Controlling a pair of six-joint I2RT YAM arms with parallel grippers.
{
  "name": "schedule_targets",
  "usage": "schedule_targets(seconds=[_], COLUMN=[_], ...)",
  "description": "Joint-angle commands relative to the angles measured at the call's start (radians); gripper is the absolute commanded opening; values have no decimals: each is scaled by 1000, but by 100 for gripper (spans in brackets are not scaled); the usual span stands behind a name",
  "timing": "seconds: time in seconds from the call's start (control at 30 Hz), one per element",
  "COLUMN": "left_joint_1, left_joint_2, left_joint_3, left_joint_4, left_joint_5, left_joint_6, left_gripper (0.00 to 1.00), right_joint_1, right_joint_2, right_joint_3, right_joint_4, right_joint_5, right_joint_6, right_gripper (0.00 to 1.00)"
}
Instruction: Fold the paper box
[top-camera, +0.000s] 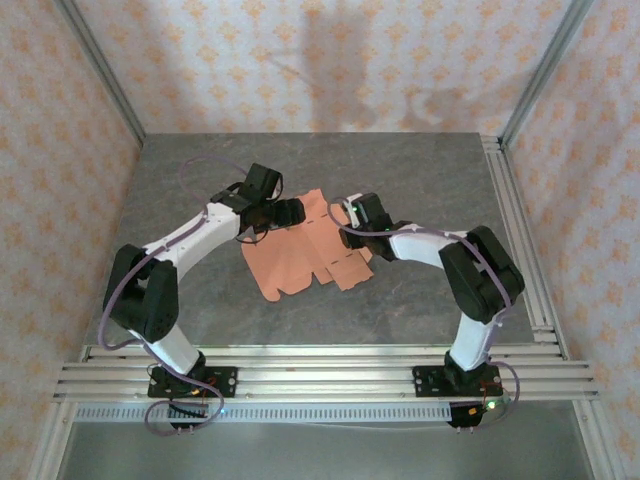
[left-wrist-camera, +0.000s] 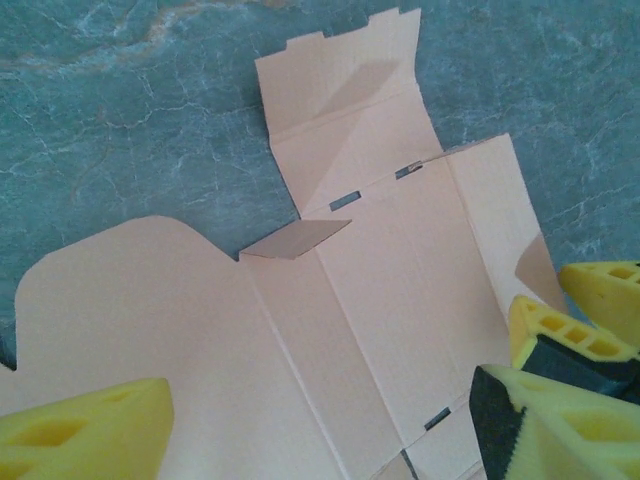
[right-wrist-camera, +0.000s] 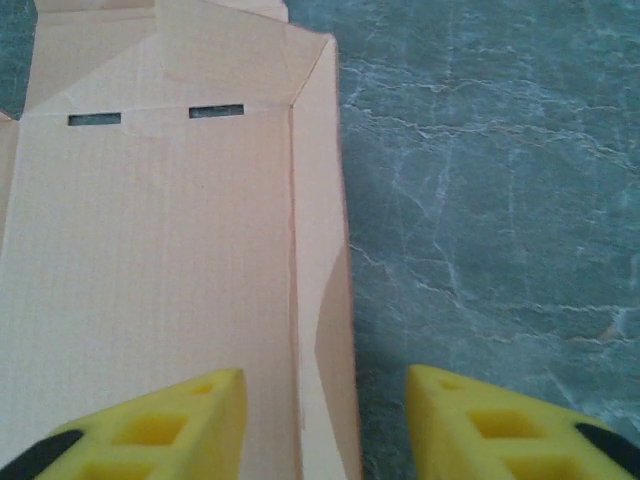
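The paper box (top-camera: 305, 252) is a flat salmon-orange die-cut sheet lying in the middle of the table. My left gripper (top-camera: 291, 212) hangs over its far left part and my right gripper (top-camera: 351, 212) over its far right edge. In the left wrist view the paper box (left-wrist-camera: 380, 280) lies unfolded with one small tab standing up, and my left gripper (left-wrist-camera: 320, 415) is open wide above it. In the right wrist view my right gripper (right-wrist-camera: 325, 390) is open, straddling the narrow side strip of the paper box (right-wrist-camera: 150, 260) without touching it.
The grey marbled table (top-camera: 420, 300) carries the sheet. Aluminium rails (top-camera: 320, 365) run along the near edge and the right side. Patterned walls close in the back and sides. The other gripper's yellow fingers (left-wrist-camera: 605, 290) sit at the sheet's right edge.
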Motion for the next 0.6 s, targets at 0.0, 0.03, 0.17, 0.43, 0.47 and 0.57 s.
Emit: schedule_targets(seconds=[0.0,0.03,0.17,0.43,0.47,0.57], left_joint_1=[12,13,12,12,12,12], left_joint_2=[-33,-31,-23,-14,-14,-12], left_joint_3=[0,2,3,2,2,5], left_joint_4=[12,12,15,14,13,5], left_joint_5=[-30,-29,-23,-12,-12,-12], left_joint_6=[36,37,41,41,43,49], left_gripper=[81,81,82,82,82,82], right_joint_1=[-35,-40,-51,-53,-53,-54], right_joint_2=[-73,-80,-79,-35,-29,-9], right_joint_3=[-47,-61,-96,-109,-105,-85], right_joint_4=[47,57,93,145,145,131], right_joint_5=[-76,-83,-107,-138,-138,-136], right_joint_6=[67,69,72,69,69,63], right_gripper=[49,49,50,40,39,34])
